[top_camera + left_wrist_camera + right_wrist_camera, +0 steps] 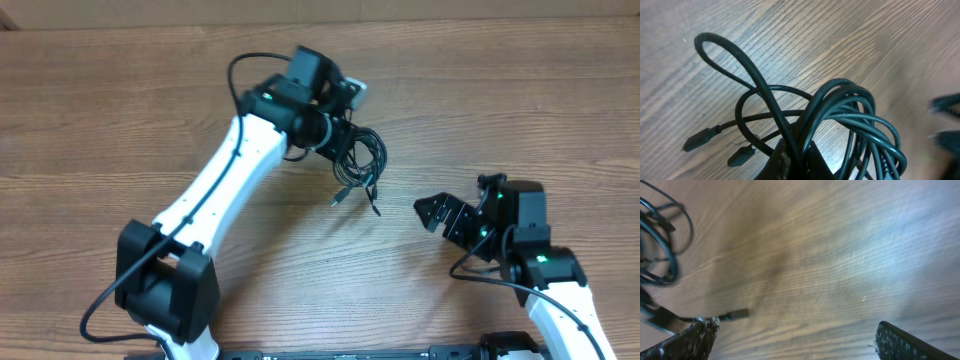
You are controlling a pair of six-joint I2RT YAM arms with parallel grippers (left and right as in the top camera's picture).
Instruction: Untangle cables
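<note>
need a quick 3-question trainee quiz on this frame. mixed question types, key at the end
1. Fill in: the right gripper is ___ (open or shut).
2. Which holds the cables? A. left gripper B. right gripper C. neither
3. True or false: the cables lie in separate straight lines.

Key: 1 open; 2 A; 3 false, they are bunched in loops.
</note>
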